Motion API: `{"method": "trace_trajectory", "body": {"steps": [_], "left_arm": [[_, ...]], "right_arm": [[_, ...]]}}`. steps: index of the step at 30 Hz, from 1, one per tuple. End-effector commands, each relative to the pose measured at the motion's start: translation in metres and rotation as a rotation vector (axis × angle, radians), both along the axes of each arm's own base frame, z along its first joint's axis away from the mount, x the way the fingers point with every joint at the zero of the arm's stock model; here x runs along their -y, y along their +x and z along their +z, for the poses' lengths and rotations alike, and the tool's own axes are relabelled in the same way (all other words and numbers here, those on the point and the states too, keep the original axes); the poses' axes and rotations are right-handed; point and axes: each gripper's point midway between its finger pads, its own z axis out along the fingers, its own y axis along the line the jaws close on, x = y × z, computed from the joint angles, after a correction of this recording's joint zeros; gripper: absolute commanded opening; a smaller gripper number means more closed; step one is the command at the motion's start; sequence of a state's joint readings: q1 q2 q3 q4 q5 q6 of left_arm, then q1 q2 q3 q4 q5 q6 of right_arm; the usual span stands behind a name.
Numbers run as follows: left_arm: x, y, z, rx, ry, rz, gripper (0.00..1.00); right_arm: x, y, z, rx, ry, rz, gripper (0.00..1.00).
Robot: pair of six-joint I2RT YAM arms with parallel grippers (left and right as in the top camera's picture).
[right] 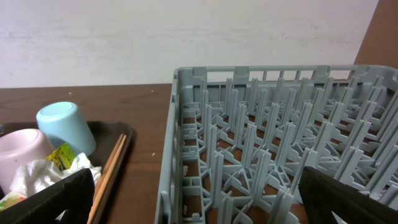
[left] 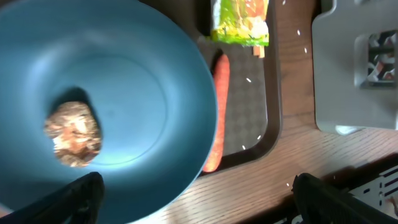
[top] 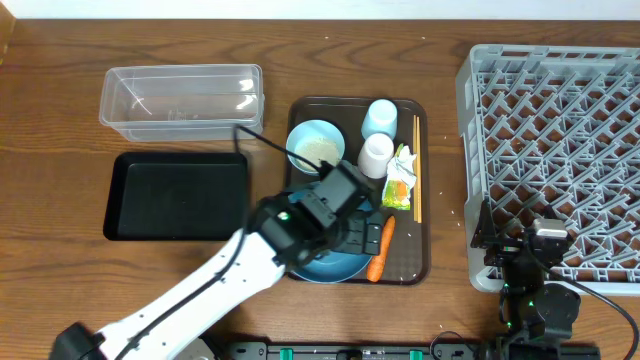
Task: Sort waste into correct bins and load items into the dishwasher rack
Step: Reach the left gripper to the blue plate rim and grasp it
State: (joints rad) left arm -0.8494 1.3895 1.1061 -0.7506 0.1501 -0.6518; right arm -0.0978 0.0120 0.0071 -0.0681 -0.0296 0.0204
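- Left tool (left: 199,196) hangs wide open over the blue plate (left: 143,93) — nothing held.
- Brown food lump (left: 73,134) sits on the plate; carrot (left: 217,106) lies just beside its rim.
- Centre the jaws on the carrot, lower gently, pinch softly.
- Right tool (right: 199,205) — wide open, empty, well away from the plate.

Overhead camera: fixed above, facing straight down, far enough to take in most of the table (top: 60,40). Left wrist camera: pointed down, very close over the blue plate (left: 137,81). Right wrist camera: low, level, close beside the rack (right: 249,124), facing the back wall (right: 186,31). All three views share the green-yellow wrapper (left: 241,22) on the serving tray (top: 408,262)
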Motion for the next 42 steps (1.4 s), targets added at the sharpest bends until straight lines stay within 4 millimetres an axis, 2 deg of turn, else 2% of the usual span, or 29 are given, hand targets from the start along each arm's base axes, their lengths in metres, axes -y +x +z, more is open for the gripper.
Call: {"method": "trace_trajectory", "body": {"steps": [1, 5, 10, 22, 28, 32, 38, 42], "left_arm": [[0.007, 0.004, -0.01, -0.024, 0.016, 0.028, 0.98], [0.012, 0.007, -0.027, -0.049, 0.046, 0.024, 0.98], [0.024, 0.003, -0.04, -0.053, 0.059, -0.003, 0.98], [0.028, 0.008, -0.066, -0.07, 0.116, 0.04, 0.98], [0.022, 0.022, -0.077, -0.012, 0.175, 0.073, 1.0], [0.026, 0.032, -0.081, 0.023, 0.173, 0.086, 0.95], [0.028, 0.034, -0.099, 0.005, 0.196, 0.095, 0.95], [0.031, 0.037, -0.104, 0.009, 0.193, 0.104, 0.94]], "right_arm": [[0.001, 0.0, -0.001, -0.001, -0.01, -0.005, 0.99], [0.001, 0.0, -0.001, -0.001, -0.01, -0.005, 0.99], [0.001, 0.0, -0.001, -0.001, -0.01, -0.005, 0.99], [0.001, 0.0, 0.0, 0.0, -0.01, -0.005, 0.99], [0.001, 0.0, 0.0, 0.0, -0.01, -0.005, 0.99], [0.001, 0.0, -0.001, -0.001, -0.01, -0.005, 0.99], [0.001, 0.0, 0.0, 0.0, -0.01, -0.005, 0.99], [0.001, 0.0, -0.001, -0.001, -0.01, -0.005, 0.99]]}}
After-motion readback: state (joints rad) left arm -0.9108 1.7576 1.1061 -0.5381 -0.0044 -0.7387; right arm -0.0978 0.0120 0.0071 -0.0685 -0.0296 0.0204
